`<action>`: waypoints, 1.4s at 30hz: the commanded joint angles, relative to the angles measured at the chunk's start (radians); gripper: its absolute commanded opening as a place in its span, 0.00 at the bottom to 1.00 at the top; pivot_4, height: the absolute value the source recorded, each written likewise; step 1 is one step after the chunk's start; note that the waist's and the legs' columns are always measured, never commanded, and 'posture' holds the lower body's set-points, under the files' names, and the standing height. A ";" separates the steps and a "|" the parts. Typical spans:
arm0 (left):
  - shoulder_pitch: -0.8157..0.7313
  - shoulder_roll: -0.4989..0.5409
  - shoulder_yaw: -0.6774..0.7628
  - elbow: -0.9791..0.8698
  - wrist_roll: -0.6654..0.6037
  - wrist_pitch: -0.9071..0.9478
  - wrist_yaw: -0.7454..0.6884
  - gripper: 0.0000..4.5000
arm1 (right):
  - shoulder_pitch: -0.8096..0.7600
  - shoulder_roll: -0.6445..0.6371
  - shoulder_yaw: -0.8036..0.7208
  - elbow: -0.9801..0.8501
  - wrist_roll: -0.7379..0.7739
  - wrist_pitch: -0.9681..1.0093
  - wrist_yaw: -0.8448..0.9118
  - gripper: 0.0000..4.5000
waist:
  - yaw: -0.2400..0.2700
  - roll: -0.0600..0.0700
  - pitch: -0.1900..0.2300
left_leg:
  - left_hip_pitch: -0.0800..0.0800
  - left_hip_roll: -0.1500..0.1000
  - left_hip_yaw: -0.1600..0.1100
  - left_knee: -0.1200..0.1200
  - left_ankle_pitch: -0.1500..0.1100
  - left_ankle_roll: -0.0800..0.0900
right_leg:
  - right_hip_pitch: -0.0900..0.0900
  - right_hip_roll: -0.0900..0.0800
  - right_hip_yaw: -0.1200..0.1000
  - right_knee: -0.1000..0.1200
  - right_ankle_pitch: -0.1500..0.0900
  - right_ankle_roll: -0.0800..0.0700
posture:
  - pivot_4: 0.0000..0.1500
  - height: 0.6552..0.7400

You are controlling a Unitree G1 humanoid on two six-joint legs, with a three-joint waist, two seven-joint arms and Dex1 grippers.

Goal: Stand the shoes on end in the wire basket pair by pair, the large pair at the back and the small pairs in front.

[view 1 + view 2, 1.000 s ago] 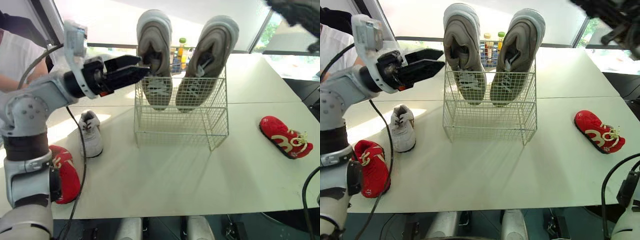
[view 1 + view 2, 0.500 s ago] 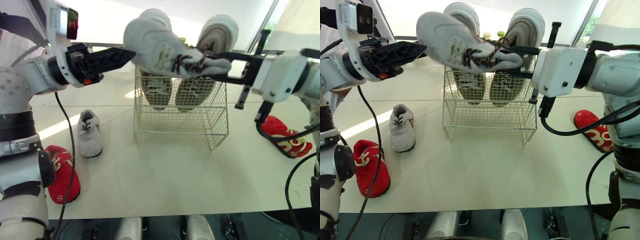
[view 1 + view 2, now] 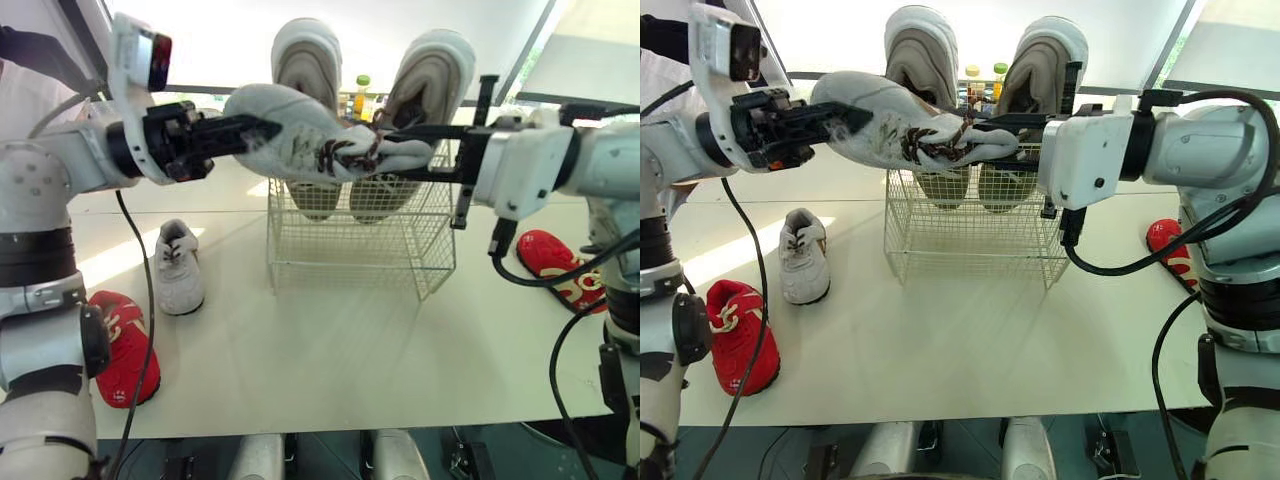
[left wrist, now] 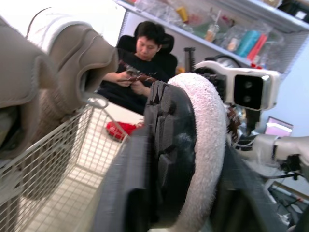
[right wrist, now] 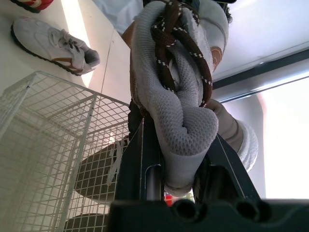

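A small white shoe [image 3: 310, 145] with brown laces hangs level in the air above the wire basket [image 3: 350, 255]. My left gripper [image 3: 255, 132] is shut on its toe end; in the left wrist view the fingers flank the black sole [image 4: 169, 145]. My right gripper [image 3: 400, 150] is shut on the heel collar [image 5: 181, 125]. Two large grey shoes [image 3: 308, 60] [image 3: 432, 70] stand on end at the back of the basket. The matching white shoe [image 3: 180, 265] lies on the table left of the basket. One red shoe [image 3: 125, 345] lies near the left front edge, another [image 3: 560, 270] at the right.
Bottles [image 3: 364, 95] stand behind the basket. A person in a white shirt [image 3: 25, 95] is at the far left, and a seated person [image 4: 145, 48] appears across the room. The white table [image 3: 330, 360] stretches in front of the basket.
My right gripper brought the white shoe in from the upper right and lowered it over the basket. My left gripper pulled back from the large shoe, then closed on the white shoe's toe.
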 commanded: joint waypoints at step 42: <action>0.098 -0.380 0.197 -0.175 -0.216 -0.146 0.488 0.07 | 0.042 0.602 -0.289 -0.005 1.123 0.716 -0.753 0.81 | 0.001 -0.002 -0.001 | 0.001 0.003 0.002 0.001 0.000 0.000 | 0.000 0.003 0.000 0.002 0.003 -0.004 | 1.00 1.00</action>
